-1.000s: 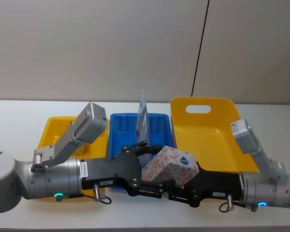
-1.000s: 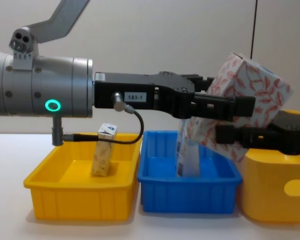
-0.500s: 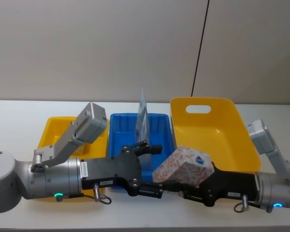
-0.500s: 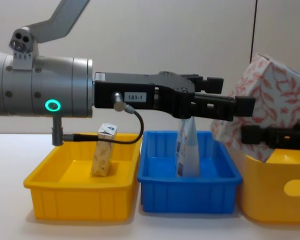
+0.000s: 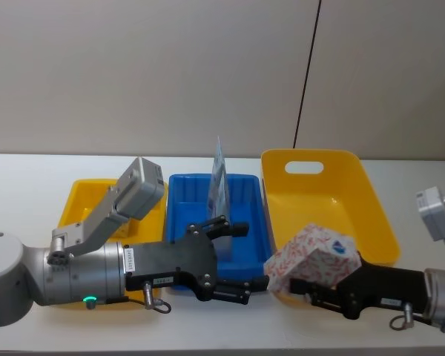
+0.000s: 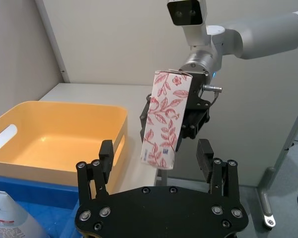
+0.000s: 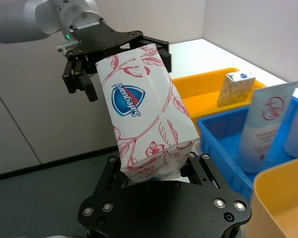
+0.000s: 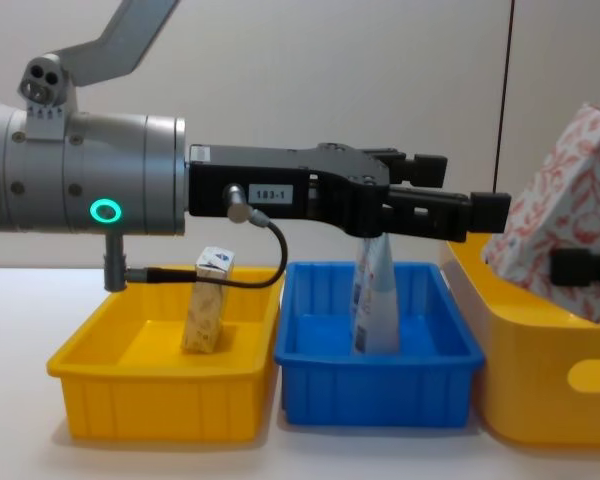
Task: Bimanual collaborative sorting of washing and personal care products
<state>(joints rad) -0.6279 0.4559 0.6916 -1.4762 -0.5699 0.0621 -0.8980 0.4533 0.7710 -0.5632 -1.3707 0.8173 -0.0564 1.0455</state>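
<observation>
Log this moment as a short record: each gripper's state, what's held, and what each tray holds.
left gripper: open, empty, above the blue tray's near side
right gripper: shut on the floral carton, above the yellow basket's near left corner
yellow tray: one small carton, upright
blue tray: two pale tubes, upright

Silver left arm (image 8: 80, 170) has green ring light (image 8: 105, 211), black left gripper (image 5: 251, 256), label (image 8: 273, 194) seemingly 183-1.

Cream carton (image 5: 305, 256), red floral; tubes (image 8: 378, 305) seemingly pale-blue.

yellow tray (image 5: 87, 196) left | blue tray (image 5: 188, 197) middle | yellow handled basket (image 5: 319, 204) right | white table (image 5: 26, 178)
</observation>
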